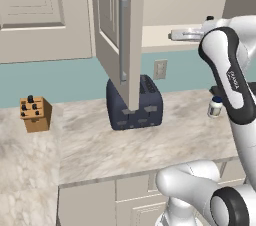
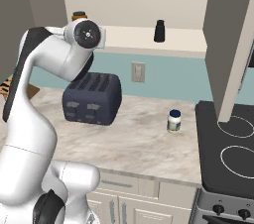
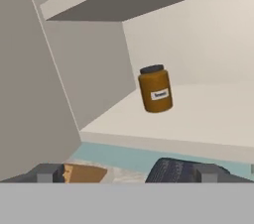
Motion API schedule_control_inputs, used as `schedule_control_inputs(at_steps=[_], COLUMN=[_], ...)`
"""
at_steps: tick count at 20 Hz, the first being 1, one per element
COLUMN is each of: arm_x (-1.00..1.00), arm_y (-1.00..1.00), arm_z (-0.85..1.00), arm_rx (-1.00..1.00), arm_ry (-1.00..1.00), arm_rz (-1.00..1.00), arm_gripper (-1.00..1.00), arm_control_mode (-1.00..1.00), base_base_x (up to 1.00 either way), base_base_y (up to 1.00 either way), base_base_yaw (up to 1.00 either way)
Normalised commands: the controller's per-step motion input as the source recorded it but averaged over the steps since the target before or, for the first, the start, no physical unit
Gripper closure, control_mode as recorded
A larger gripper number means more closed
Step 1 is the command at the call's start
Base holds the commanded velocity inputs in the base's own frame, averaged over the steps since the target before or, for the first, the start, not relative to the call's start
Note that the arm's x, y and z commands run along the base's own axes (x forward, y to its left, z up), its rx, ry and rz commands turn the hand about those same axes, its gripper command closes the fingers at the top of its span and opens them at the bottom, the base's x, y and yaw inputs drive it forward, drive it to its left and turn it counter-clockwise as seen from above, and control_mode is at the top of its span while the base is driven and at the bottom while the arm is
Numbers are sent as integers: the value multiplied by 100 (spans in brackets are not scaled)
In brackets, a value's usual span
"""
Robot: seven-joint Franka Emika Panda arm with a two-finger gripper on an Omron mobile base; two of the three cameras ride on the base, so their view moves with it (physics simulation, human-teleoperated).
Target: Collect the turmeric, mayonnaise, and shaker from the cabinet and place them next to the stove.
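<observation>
I see the marble table [image 2: 144, 143] running across both base views, with the stove [image 2: 233, 153] set into its right end, black glass with thin grey rings; above the table hangs the cabinet [image 1: 117, 35], its panelled door swung open toward me with the long silver bar handle [image 1: 123, 35] on its edge, and its cream shelf [image 2: 134, 37] exposed; the arm [image 2: 49, 69] rises from the base and reaches up to the left part of that shelf; a dark blue toaster [image 2: 92, 99] stands on the table under the open cabinet, and well to its left in the left base view sits a tan knife block [image 1: 35, 114]; the mayonnaise [image 2: 174, 121] stands upright on the table, just beside the left edge of the stove, blue lid up; the shaker [image 2: 159, 31] stands upright on the shelf, toward its right part, well apart from the arm; the turmeric [image 3: 155, 89] stands on the same shelf near the left inner wall, and in the hand view it lies ahead of the jaws and apart from them, looking tilted there since the camera is rolled; the jaws [image 3: 126, 173] stand wide with nothing between the fingertips [image 3: 45, 173].
</observation>
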Motion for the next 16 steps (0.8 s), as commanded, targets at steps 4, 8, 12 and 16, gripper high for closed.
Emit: schedule_control_inputs(at_steps=[4, 8, 12, 16], arm_x=[0, 16, 18, 14], arm_y=[24, 5, 0, 0], arm_z=[-12, -4, -1, -2], arm_rx=[0, 0, 0, 0], arm_ry=[-3, 3, 3, 0], arm_rz=[0, 0, 0, 0], arm_gripper=[-100, -100, -100, -100], arm_control_mode=[-100, -100, -100, -100], base_base_x=[0, 0, 0, 0], base_base_y=[0, 0, 0, 0], base_base_yaw=[0, 0, 0, 0])
